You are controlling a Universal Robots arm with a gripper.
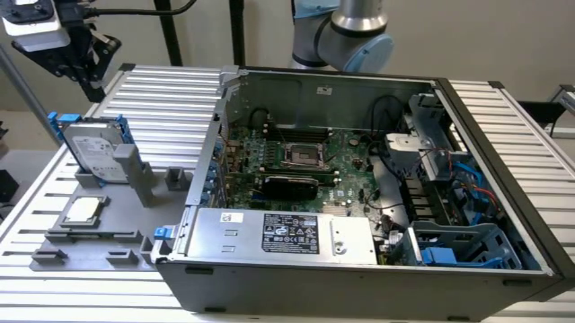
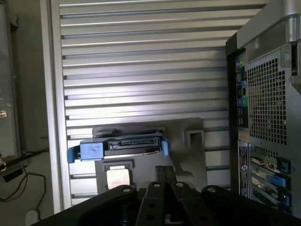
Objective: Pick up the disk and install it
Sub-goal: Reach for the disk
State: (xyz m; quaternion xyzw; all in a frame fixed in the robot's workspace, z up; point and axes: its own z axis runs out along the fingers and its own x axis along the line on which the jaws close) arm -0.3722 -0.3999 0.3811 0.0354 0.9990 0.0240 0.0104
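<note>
The disk [image 1: 94, 151] stands upright on its edge in a grey holder [image 1: 134, 176] at the exterior view's left, silver-grey with a white label and blue rails. My gripper [image 1: 93, 89] hangs high above and behind it, well apart from it. In the wrist view I look down on the disk [image 2: 123, 145] edge-on, with its connector side and blue rail ends showing. My gripper [image 2: 164, 178] is shut with nothing between its black fingers.
The open computer case [image 1: 503, 121] takes up the middle and right of the slatted metal table [image 1: 171, 94], with a blue drive bay [image 1: 467, 245] at its front right corner. A silver box with a black label [image 1: 287, 235] sits inside. A square CPU chip [image 1: 83, 210] lies on the grey fixture.
</note>
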